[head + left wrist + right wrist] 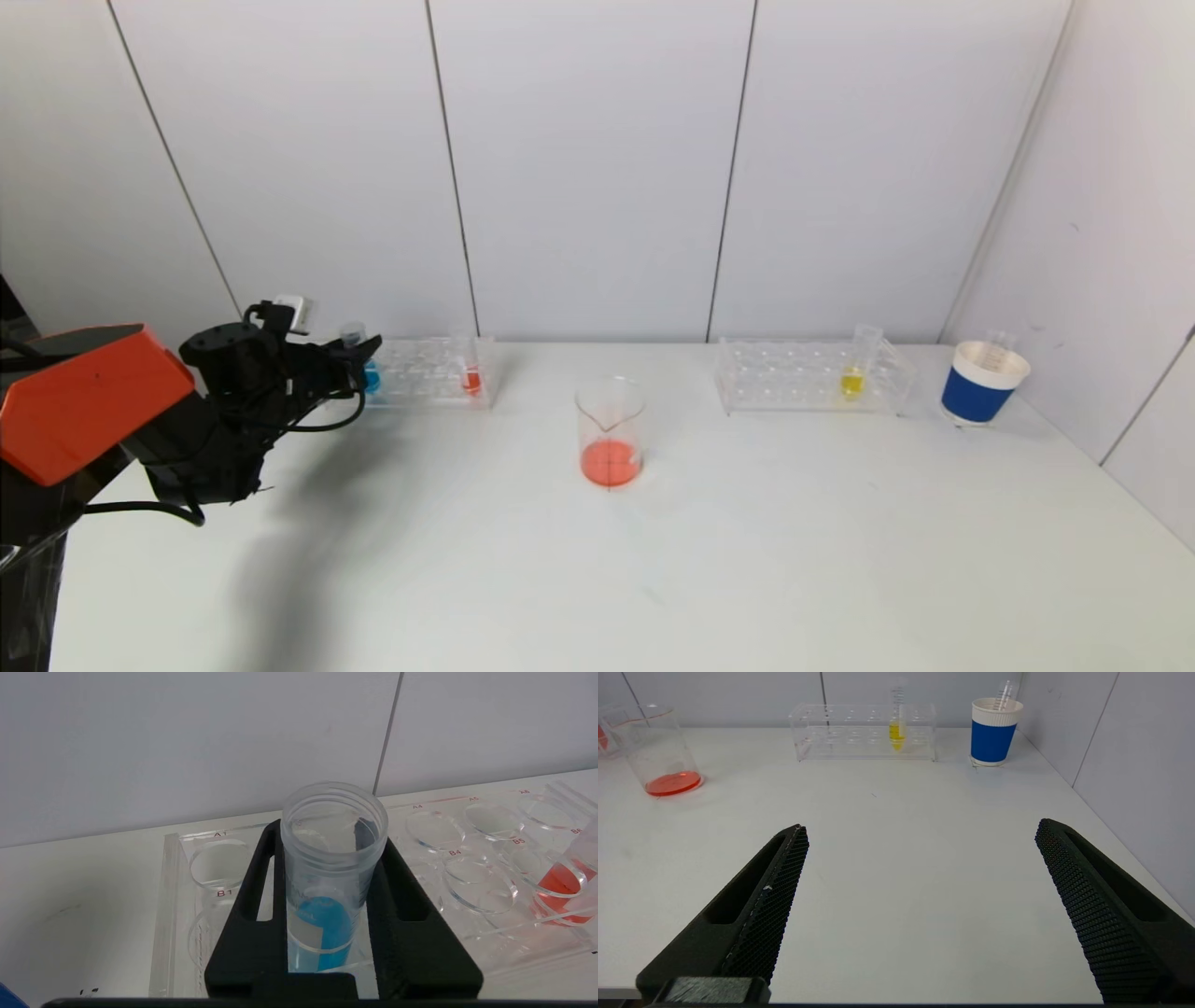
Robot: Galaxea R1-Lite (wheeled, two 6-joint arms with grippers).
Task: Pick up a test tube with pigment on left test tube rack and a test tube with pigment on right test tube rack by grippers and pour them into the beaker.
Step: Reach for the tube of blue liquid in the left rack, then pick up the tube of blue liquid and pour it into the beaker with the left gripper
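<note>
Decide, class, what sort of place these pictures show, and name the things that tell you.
Probably a mock chemistry-lab bench: two clear plastic test tube racks holding tubes of coloured liquid, a clear glass beaker with orange-red liquid, and a bare white table against white panelled walls. The left gripper is closed around the blue-liquid tube.

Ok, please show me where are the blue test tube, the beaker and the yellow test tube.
blue test tube point(322, 926): left wrist view, on its blue liquid, between the left gripper fingers.
beaker point(611, 411): head view, on its clear wall above the red liquid.
yellow test tube point(896, 735): right wrist view, on its yellow liquid.
</note>
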